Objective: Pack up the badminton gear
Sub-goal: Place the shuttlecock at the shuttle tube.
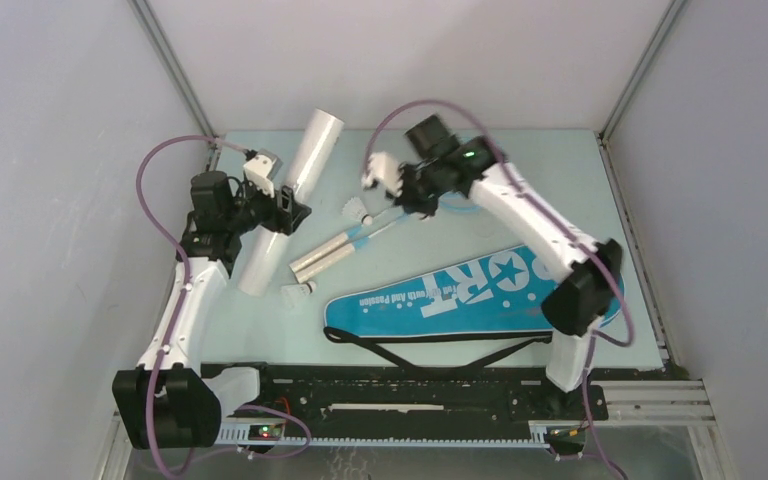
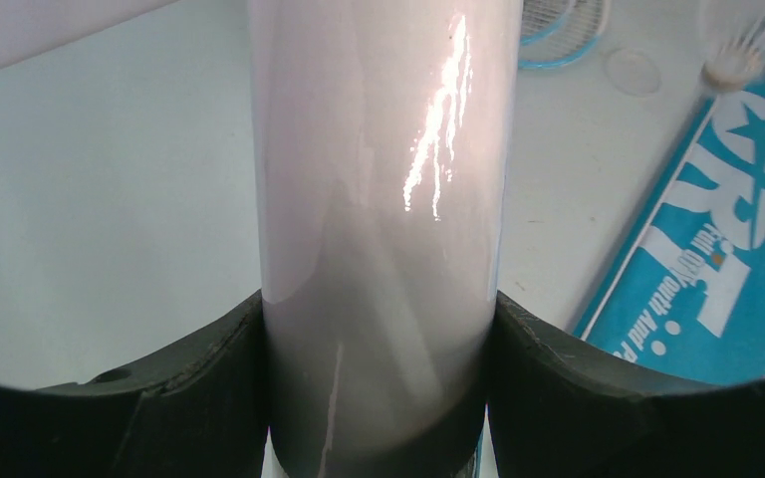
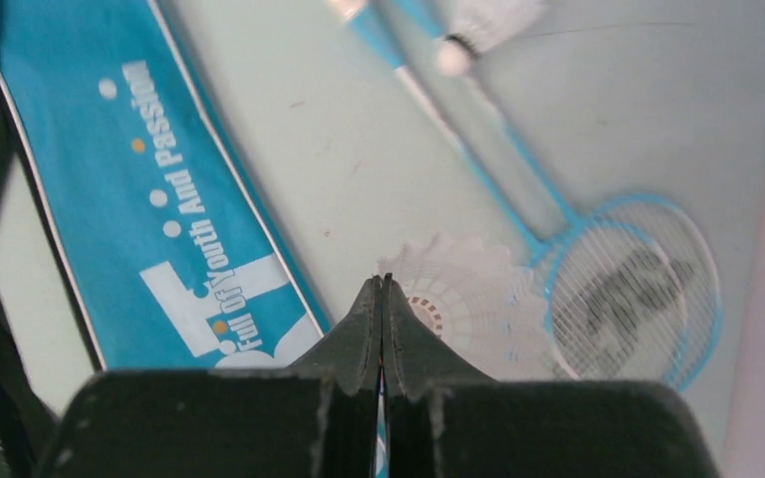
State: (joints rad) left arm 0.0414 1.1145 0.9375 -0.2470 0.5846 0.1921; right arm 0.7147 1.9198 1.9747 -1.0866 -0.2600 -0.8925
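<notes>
My left gripper (image 1: 285, 212) grips the middle of the long white tube (image 1: 295, 185), which fills the left wrist view (image 2: 383, 179) between my black fingers (image 2: 189, 378). My right gripper (image 1: 420, 203) is shut (image 3: 382, 284) on the skirt edge of a white shuttlecock (image 3: 473, 304), held above the racket heads (image 3: 637, 289). The two light-blue rackets lie with their white handles (image 1: 325, 258) beside the tube. Two more shuttlecocks lie on the table, one by the shafts (image 1: 360, 210) and one near the handles (image 1: 300, 292). The blue SPORT bag (image 1: 460, 290) lies flat in front.
The bag's black strap (image 1: 430, 345) loops toward the near table edge. A small clear round disc (image 2: 633, 72) lies on the table near the racket heads. Grey walls close in the table on the left, right and back.
</notes>
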